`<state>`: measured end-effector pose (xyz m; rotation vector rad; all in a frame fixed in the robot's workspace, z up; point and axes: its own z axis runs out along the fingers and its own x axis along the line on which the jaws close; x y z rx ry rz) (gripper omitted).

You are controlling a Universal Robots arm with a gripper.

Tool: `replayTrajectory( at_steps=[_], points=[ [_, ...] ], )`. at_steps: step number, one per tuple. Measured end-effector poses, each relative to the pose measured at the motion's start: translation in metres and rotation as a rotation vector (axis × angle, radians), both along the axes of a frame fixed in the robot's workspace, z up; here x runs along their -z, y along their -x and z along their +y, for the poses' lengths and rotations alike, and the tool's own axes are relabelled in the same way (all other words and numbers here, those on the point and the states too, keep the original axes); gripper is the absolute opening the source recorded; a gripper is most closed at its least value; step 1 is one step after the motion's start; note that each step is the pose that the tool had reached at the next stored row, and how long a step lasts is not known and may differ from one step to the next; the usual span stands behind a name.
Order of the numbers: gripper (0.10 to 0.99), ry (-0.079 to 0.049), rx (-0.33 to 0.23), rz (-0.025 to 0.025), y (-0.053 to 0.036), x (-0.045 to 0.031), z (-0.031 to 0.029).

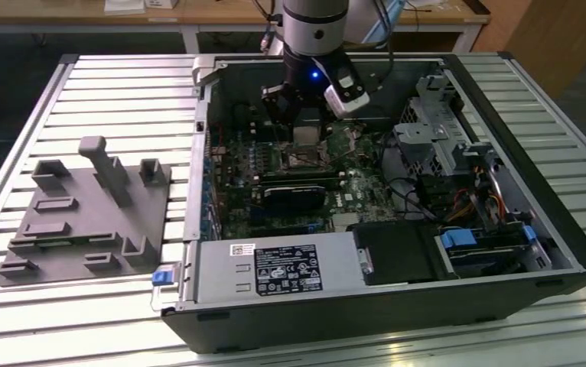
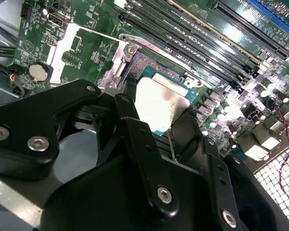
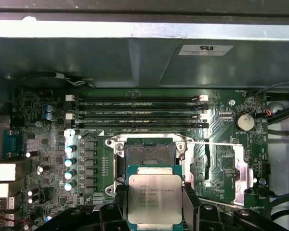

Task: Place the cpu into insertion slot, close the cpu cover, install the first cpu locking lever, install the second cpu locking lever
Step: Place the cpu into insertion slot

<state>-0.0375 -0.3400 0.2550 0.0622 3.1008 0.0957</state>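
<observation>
**A:** The cpu (image 3: 153, 192), a small flat square chip with a dull silver-beige metal face, is being pinched in the black two-fingered gripper (image 3: 153, 206). One of the fingers (image 3: 119, 207) is being pressed against each of two opposite edges.

**B:** That edge hold is probably being used so the underside is not being touched and the chip is being carried level, face up.

**A:** Agreed. In both wrist views the chip (image 2: 159, 103) is being held close over the insertion slot (image 3: 149, 153), the small square socket with a dark centre and a silvery metal rim. It is apart from the socket and not seated.

**B:** The dark centre is being shown bare, so nothing is being blocked. The slot is being shown set in the green circuit board (image 3: 221, 159), and the long narrow black memory slots (image 3: 139, 113) are being passed just beside it.

**A:** In the exterior view the gripper (image 1: 307, 131) is being held still deep inside the open black computer case (image 1: 375, 313), toward its far side. The case is being supported on its side on a slatted metal table (image 1: 119, 84), presumably so the board is being presented flat.

**B:** A grey moulded fixture (image 1: 89, 214) is being seen well apart, on the exterior view's left.
</observation>
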Motion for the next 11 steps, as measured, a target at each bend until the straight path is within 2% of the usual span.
replayTrajectory(
  at_steps=[11],
  points=[
    [0.537, 0.0, 0.201, 0.0001, 0.0, 0.0016, 0.0]
  ],
)
